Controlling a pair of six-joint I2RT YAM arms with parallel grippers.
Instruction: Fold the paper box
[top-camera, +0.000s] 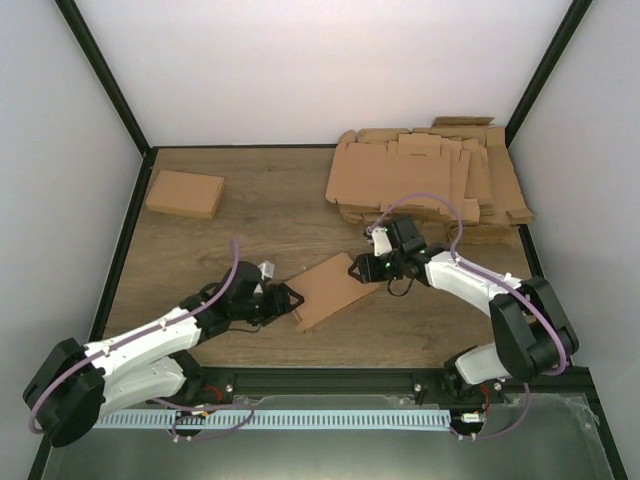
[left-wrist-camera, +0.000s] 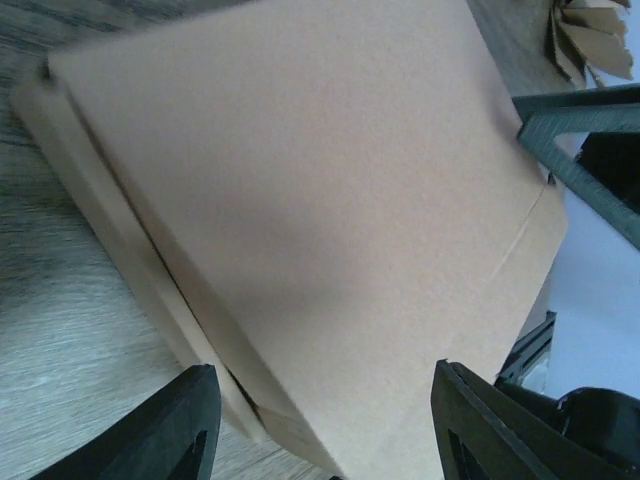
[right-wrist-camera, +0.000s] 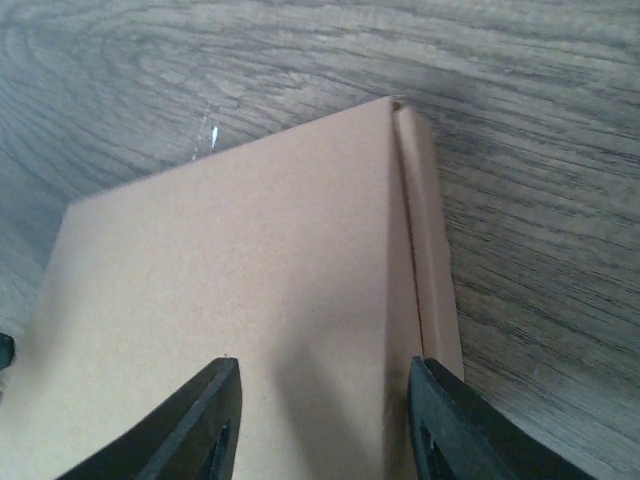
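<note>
- From above: shows the paper box (top-camera: 335, 290) lying flat and closed on the counter (top-camera: 280, 210), near the middle and toward the near edge, turned at a slant.
- Puts the left fingers (top-camera: 290, 297) at its near-left end and the right fingers (top-camera: 362, 268) at its far-right corner, one arm on each side.
- Finds a pile of flat sheets (top-camera: 430, 185) at the far right and a second folded box (top-camera: 185, 193) at the far left, both well apart from the paper box.
- From the left wrist: fills most of the blurred frame with the paper box (left-wrist-camera: 320, 200), broad top panel toward the camera, a thin side layer along its left edge.
- Shows the left fingers (left-wrist-camera: 185, 430) standing wide apart with a corner of the box between them; cannot tell whether pressing on it or merely straddling it.
- Catches the pile of flat sheets (left-wrist-camera: 590, 40) in the upper right corner and bare counter (left-wrist-camera: 60, 330) at the left.
- From the right wrist: shows the paper box (right-wrist-camera: 230, 300) flat on the counter (right-wrist-camera: 300, 70), top panel up, with a narrow side strip (right-wrist-camera: 432, 270) folded along its right edge.
- Shows the right fingers (right-wrist-camera: 205, 420) spread apart over the box, one above the top panel, the other at the side strip, with nothing clamped between them.
</note>
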